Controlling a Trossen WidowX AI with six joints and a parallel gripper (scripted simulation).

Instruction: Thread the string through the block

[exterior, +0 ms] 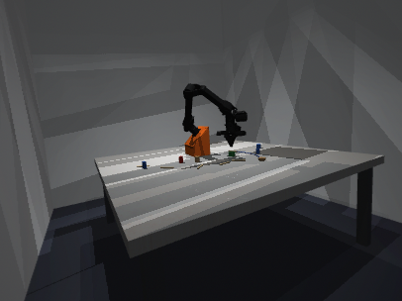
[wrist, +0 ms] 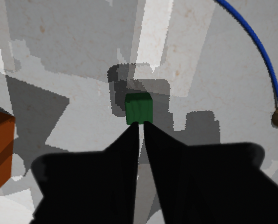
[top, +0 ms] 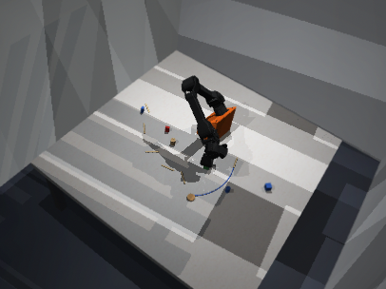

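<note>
My gripper [top: 206, 164] [exterior: 231, 145] [wrist: 140, 126] is shut and empty, its tips just above a green cube [exterior: 232, 153] [wrist: 139, 109] on the table. The round wooden button [top: 190, 197] [exterior: 261, 158] lies on the table, and its edge shows at the right of the wrist view [wrist: 275, 118]. The blue string [top: 221, 187] [wrist: 248, 30] curves from it to the thin stick [top: 236, 163], which lies right of the gripper in the top view. A small tan piece [top: 172, 142] [exterior: 197, 159], seemingly the wooden block, stands left of the gripper; its hole cannot be made out.
Several loose sticks, such as one stick [top: 151, 152] and another [top: 167, 168], lie left of the gripper. A red piece [top: 167, 129] [exterior: 181, 159] stands near the tan piece. Blue pieces stand at the far left [top: 143, 109] [exterior: 145, 164], near the string [top: 227, 189] and at the right [top: 268, 186].
</note>
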